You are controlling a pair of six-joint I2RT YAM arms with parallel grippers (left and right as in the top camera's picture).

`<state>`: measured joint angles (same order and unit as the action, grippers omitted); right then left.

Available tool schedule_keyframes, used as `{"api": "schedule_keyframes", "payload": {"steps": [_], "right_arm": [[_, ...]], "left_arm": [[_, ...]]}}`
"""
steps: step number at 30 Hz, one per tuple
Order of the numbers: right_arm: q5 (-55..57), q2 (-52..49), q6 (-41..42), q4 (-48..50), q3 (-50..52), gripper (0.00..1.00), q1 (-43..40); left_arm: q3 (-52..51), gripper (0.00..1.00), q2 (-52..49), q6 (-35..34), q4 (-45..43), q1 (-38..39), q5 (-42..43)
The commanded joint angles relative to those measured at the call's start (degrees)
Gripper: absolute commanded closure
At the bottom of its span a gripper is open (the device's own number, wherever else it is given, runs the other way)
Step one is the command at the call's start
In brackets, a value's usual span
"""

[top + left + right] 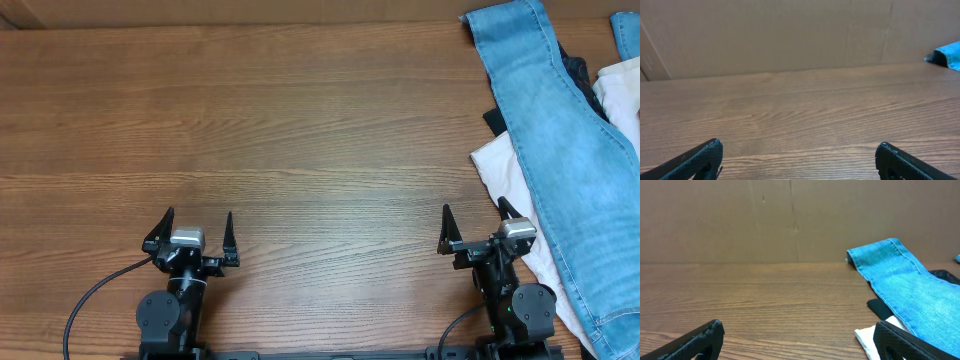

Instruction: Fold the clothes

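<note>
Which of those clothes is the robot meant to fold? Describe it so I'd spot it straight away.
Look at the wooden table from above and go to the heap of cloth along its right edge. The long light-blue denim jeans run from far edge to near edge atop that heap. Beneath them lie a white garment and a black garment; only the jeans are faded blue denim.

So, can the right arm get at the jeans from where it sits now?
Probably yes. The right gripper sits open close beside the jeans, with only table and the edge of a white garment between them. The jeans lie on top of that garment, so nothing covers them.
</note>
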<state>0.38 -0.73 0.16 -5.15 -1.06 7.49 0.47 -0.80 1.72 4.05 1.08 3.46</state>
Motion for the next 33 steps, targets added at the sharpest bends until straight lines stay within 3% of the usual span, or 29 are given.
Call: {"api": "schedule_keyframes", "payload": {"steps": [1, 15, 21, 28, 33], "right_arm": [[-0.1, 0.6, -0.2, 0.3, 0.6, 0.0, -0.3], [-2.4, 0.6, -0.1, 0.4, 0.6, 0.0, -0.3], [-4.5, 0.6, 6.5, 0.7, 0.6, 0.0, -0.3], [4.3, 0.4, 7.7, -2.4, -0.9, 0.0, -0.3], [9.3, -1.2, 8.3, -9.9, -6.0, 0.0, -0.3]], "left_arm": [[-0.2, 0.0, 0.5, 0.9, 0.0, -0.3, 0.6], [-0.2, 0.0, 0.5, 0.9, 0.0, -0.3, 0.4], [-0.2, 0.0, 0.5, 1.2, -1.4, -0.3, 0.8], [1.2, 0.0, 0.5, -10.3, -1.6, -0.3, 1.1], [5.8, 0.0, 0.5, -13.4, 2.7, -0.3, 1.8]]}}
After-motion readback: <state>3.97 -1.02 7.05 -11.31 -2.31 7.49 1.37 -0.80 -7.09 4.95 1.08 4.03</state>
